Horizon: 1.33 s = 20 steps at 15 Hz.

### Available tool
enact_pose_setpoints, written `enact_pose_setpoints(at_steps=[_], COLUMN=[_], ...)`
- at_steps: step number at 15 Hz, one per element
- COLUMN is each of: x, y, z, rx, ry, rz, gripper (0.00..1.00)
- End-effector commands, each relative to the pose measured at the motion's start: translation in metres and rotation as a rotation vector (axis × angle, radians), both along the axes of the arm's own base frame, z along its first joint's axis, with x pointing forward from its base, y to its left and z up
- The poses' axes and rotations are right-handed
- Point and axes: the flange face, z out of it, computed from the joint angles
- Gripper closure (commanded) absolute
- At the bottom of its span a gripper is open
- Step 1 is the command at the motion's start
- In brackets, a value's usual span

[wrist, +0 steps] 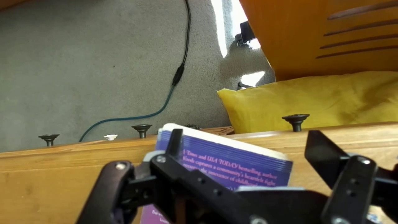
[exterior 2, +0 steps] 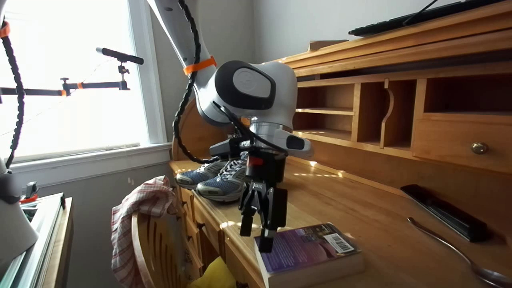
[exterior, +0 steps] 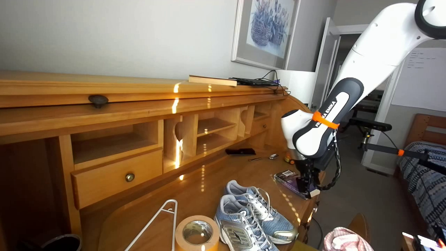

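Gaping pincer (wrist: 245, 138) near thick, seemingly glossy paperback (exterior 2: 300, 250)

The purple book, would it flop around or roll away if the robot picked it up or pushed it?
The purple book probably won't roll: it's boxy and lies flat on the desk. Its thick stack of pages suggests it may feel fairly heavy. The cover looks thin, so it might flop open if lifted by that alone.

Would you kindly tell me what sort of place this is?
Probably a bedroom: it has a wooden bed with blue patterned bedding, a brown wooden desk and a framed flower picture.
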Motion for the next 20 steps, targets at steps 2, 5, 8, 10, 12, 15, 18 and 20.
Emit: enact_pose_setpoints(at_steps=[2, 5, 8, 10, 12, 15, 18, 20], x=[0.008, 0.023, 0.035, 0.042, 0.044, 0.039, 0.032, 0.029], y=[0.003, -0.006, -0.010, -0.012, -0.014, -0.017, -0.023, -0.026], z=[0.014, 0.026, 0.031, 0.032, 0.028, 0.016, 0.004, -0.003], rx=[-0.001, 0.007, -0.004, -0.016, -0.018, -0.009, -0.002, -0.004], ry=[-0.071, -0.153, -0.201, -0.221, -0.231, -0.212, -0.184, -0.165], rz=[-0.015, -0.040, -0.007, 0.015, 0.030, 0.052, 0.064, 0.070], gripper=[0.00, 0.00, 0.00, 0.00, 0.00, 0.00, 0.00, 0.00])
